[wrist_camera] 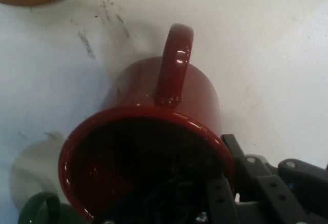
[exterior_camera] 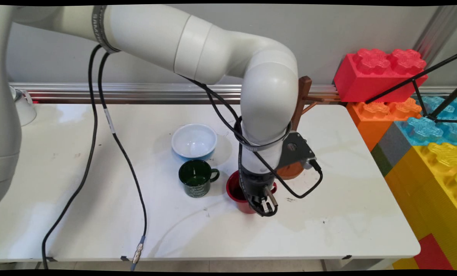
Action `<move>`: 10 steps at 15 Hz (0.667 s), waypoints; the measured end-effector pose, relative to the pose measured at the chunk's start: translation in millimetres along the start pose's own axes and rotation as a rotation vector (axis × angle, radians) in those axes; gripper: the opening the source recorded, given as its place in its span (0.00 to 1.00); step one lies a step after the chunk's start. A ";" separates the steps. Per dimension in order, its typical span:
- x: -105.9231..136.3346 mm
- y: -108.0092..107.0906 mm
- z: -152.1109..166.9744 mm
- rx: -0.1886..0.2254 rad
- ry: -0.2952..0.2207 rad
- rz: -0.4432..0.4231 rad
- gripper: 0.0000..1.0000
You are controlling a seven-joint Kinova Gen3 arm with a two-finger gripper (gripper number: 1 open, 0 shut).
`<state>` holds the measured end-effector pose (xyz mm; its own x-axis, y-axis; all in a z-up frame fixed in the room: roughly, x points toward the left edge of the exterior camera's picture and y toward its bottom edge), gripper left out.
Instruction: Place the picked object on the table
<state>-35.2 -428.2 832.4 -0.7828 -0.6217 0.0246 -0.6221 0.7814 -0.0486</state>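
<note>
At mid-table I see my gripper [exterior_camera: 266, 206] pinching the glossy red mug's [wrist_camera: 154, 147] round rim, beside a dark green mug [exterior_camera: 195, 178]

The black two-finger gripper [exterior_camera: 266, 206] is lowered at the rim of a red mug [exterior_camera: 239, 196]. A dark green enamel mug [exterior_camera: 196, 178] is seen beside it.

The tool [exterior_camera: 265, 205] and the arm's wrist cover much of the red mug [exterior_camera: 236, 191] in the main view, and only part of its handle can be seen there. An orange object [exterior_camera: 290, 172] behind the wrist shows only a sliver. In the hand view, the green mug [wrist_camera: 43, 211] is cut off at the bottom edge, and whether the tool's fingers [wrist_camera: 220, 198] press the red mug's rim cannot be told. A white cup [exterior_camera: 23, 107] at the worktop's [exterior_camera: 347, 214] far left is partly hidden by the arm.
</note>
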 end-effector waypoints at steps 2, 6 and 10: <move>1.6 0.0 2.9 0.003 -0.009 -0.002 0.00; 3.7 -0.5 6.6 0.009 -0.019 -0.009 1.00; 5.2 -1.8 9.5 0.010 -0.013 -0.022 1.00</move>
<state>-38.1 -433.3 823.2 -0.7689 -0.6392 0.0123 -0.6387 0.7672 -0.0581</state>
